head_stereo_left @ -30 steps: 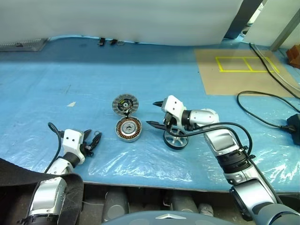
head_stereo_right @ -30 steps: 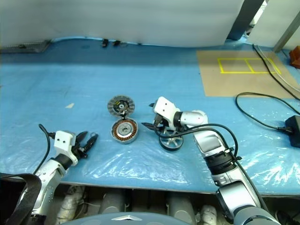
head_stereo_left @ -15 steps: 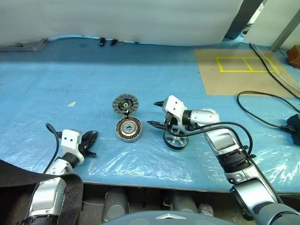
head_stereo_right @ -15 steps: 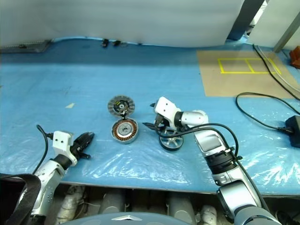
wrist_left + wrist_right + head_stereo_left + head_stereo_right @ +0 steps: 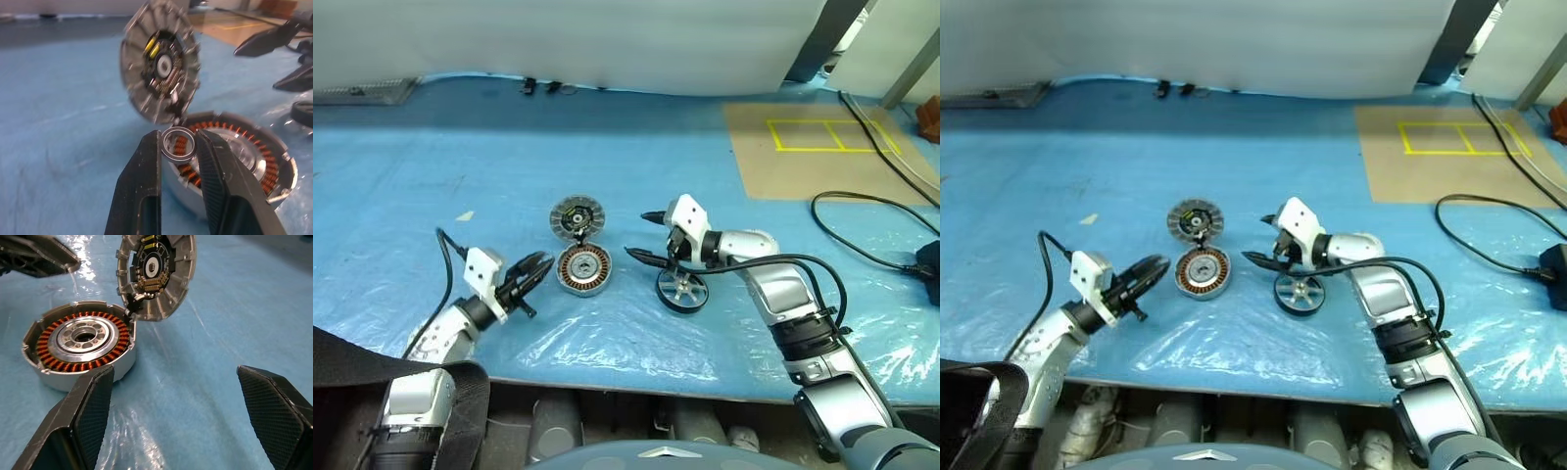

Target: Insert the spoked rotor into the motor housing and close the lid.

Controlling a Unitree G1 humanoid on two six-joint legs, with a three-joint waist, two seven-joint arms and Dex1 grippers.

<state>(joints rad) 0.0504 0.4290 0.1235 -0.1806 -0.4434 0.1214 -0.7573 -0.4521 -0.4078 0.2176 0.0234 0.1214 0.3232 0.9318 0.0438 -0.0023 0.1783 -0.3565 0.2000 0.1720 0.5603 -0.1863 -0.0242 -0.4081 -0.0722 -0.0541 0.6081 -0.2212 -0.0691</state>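
Observation:
The motor housing, a silver cylinder with copper windings, lies mid-table. Its ribbed lid stands tilted open at the housing's far edge. The spoked rotor, black-rimmed with silver spokes, rests on the table to the right of the housing. My left gripper hovers just left of the housing, shut on a small dark-rimmed metal ring. My right gripper hangs open between the housing and the rotor, just above the rotor's far-left side, holding nothing.
Blue sheeting under clear plastic covers the table. A brown board with yellow tape lies at the back right. A black cable runs along the right side. The table's front edge is close below the parts.
My left gripper has shut on the small ring, then risen and swung right up to the housing. The right gripper has stayed open in place.

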